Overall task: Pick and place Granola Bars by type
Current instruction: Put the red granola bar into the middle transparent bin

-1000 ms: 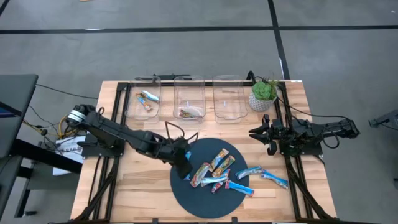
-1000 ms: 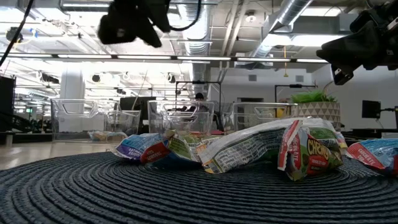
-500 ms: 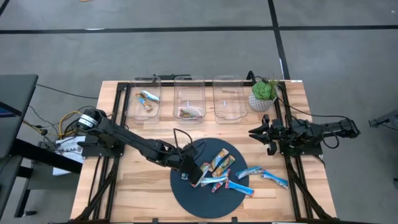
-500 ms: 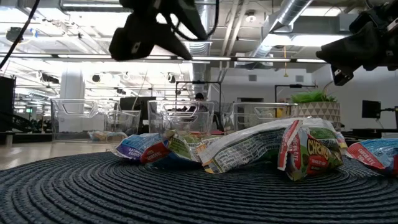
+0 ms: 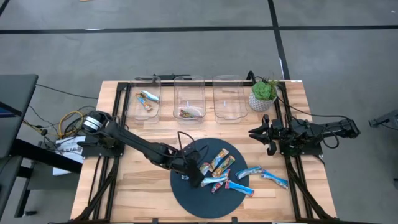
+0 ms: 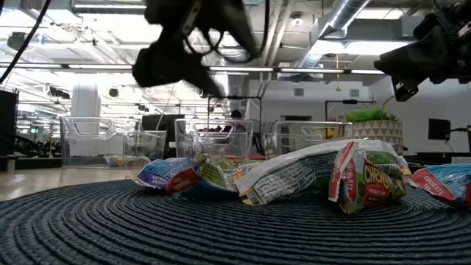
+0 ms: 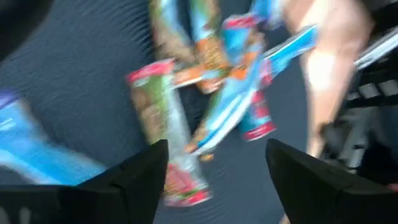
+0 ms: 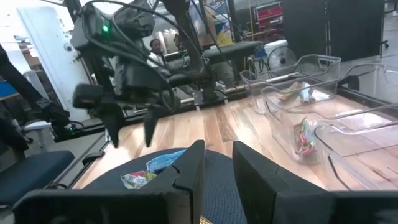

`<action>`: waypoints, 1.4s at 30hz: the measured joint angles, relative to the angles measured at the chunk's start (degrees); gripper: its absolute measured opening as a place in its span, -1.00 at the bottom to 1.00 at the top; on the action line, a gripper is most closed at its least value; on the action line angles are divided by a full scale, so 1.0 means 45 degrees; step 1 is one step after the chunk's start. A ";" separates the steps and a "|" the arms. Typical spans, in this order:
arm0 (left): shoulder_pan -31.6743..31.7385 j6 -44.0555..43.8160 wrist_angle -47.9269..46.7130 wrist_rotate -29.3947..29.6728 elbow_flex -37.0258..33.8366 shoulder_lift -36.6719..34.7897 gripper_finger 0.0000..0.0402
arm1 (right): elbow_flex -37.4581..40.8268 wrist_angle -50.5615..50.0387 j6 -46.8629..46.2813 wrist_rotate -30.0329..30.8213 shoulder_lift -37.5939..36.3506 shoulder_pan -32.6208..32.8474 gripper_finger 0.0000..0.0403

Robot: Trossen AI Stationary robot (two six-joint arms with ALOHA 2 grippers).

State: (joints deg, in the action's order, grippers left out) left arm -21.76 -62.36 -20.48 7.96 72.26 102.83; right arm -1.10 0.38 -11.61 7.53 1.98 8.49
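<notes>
I have the left gripper [image 5: 198, 176] out over the round dark woven mat [image 5: 186, 198], hanging just above the left edge of the pile of granola bars [image 5: 219, 170]. Its fingers [image 7: 140, 174] are spread wide with nothing between them; the left wrist view shows a green-and-red bar [image 7: 163, 134] and several blue ones beneath the gap. From the right wrist view I see the same gripper [image 8: 130, 127] pointing down at the mat, prongs apart and clear of the wrappers.

Most bars lie heaped on the mat, blue and multicoloured mixed, with 2 blue ones [image 5: 260, 175] trailing off its right edge onto the wooden table [image 5: 143, 186]. Of the 3 clear bins [image 5: 189, 98] along the far side, the left one holds a blue bar [image 5: 148, 99], the middle one a multicoloured bar [image 5: 191, 112].

The right gripper [image 5: 256, 135] waits above the table's right side near the potted plant [image 5: 263, 93], its fingers [image 8: 189, 171] close together with a narrow gap, holding nothing.
</notes>
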 joint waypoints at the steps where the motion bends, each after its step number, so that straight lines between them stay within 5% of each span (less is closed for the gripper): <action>1: 0.0000 0.0053 0.0028 0.0005 0.0013 0.0153 0.36 | 0.0000 0.0000 -0.0001 0.0000 -0.0004 0.0000 -0.62; 23: 0.0330 0.0993 -0.0406 -0.0526 0.1058 0.3151 0.29 | 0.0002 0.0005 -0.0002 -0.0003 0.0058 -0.0005 -0.62; 37: 0.0386 0.1323 -0.0665 -0.0571 0.1095 0.3191 0.28 | 0.0000 0.0005 0.0000 -0.0005 0.0058 0.0000 -0.62; 42: 0.0392 0.1325 -0.0734 -0.0650 0.1086 0.3191 0.11 | 0.0000 0.0005 -0.0002 -0.0004 0.0058 -0.0005 -0.62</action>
State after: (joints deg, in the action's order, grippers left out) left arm -19.99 -56.40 -23.79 5.03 77.14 117.19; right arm -1.10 0.40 -11.62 7.51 2.24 8.47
